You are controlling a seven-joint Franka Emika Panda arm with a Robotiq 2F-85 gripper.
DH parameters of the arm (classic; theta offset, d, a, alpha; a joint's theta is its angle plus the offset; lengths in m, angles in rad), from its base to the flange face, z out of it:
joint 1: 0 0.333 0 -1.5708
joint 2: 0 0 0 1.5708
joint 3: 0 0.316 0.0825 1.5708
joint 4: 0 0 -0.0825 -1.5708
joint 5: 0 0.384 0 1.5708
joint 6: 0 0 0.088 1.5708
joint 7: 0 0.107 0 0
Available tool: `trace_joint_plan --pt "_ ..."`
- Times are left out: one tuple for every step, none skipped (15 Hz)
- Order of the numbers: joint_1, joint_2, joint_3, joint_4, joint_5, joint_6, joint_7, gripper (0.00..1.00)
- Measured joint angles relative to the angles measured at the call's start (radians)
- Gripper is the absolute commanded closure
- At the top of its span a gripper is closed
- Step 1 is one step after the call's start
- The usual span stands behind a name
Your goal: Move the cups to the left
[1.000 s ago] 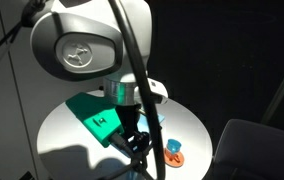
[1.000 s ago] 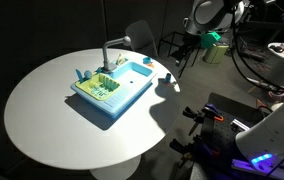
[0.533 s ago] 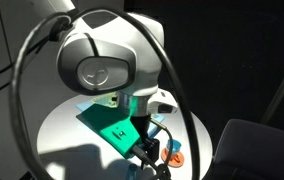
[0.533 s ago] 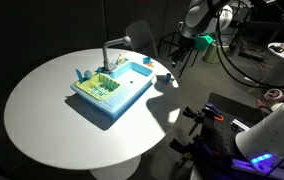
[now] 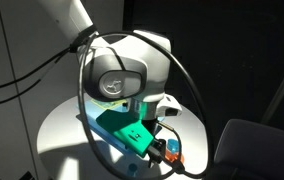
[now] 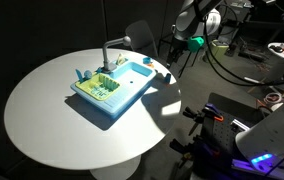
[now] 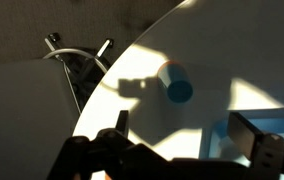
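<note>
The jaws show only as dark silhouettes along the bottom edge of the wrist view. They are wide open, and nothing is visible in their grip. Ahead of them and apart from them, one cup (image 7: 177, 88) rests on the white tabletop (image 7: 212, 45), in the robot's shadow. In an exterior view the cup (image 6: 167, 78) lies on the tabletop just off the blue sink (image 6: 112, 92), near an orange saucer (image 6: 149, 62). The arm (image 6: 194, 20) hangs above the far tabletop edge.
</note>
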Motion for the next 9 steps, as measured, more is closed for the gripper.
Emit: trace_joint_plan --pt "-0.005 0.013 0.008 0.008 0.000 0.001 -0.001 0.00" --pt "-0.011 0.026 0.017 0.015 0.000 0.002 -0.002 0.00" --pt "-0.017 0.039 0.025 0.022 0.000 0.002 -0.003 0.00" --pt "-0.022 0.050 0.032 0.027 0.000 0.002 -0.003 0.00" --pt "-0.028 0.061 0.039 0.030 0.000 0.003 -0.003 0.00" --pt "-0.033 0.070 0.045 0.033 0.000 0.003 -0.004 0.00" --pt "-0.039 0.078 0.051 0.035 0.000 0.003 -0.004 0.00" --pt "-0.044 0.084 0.055 0.035 0.000 0.003 -0.006 0.00" --pt "-0.049 0.089 0.059 0.035 0.000 0.003 -0.007 0.00"
